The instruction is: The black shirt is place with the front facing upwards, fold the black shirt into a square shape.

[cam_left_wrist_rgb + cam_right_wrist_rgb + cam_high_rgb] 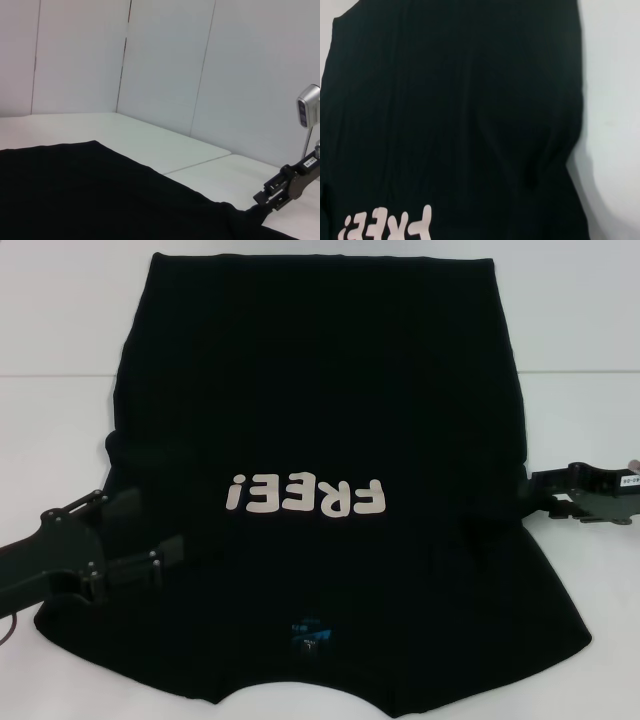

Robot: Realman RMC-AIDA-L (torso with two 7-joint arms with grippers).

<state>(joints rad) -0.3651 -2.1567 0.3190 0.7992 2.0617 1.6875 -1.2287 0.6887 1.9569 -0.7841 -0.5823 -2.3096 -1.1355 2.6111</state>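
The black shirt (320, 390) lies spread front up on the white table (60, 320), hem at the far side. Its off-white "FREE!" print (303, 494) reads upside down from my head, and the small blue neck label (308, 628) is near the front edge. My left gripper (148, 528) hovers over the shirt's left sleeve area, open, its two fingers clearly apart. My right gripper (534, 492) sits at the shirt's right edge by the sleeve; the left wrist view shows this right gripper (263, 198) touching the cloth edge (240, 212). The right wrist view is filled by shirt (445, 100) and part of the print (385, 225).
White table surrounds the shirt on the left, right (590, 390) and far side, with a seam line (50, 374) across it. Pale wall panels (165, 60) stand behind the table. A camera is mounted on the right arm.
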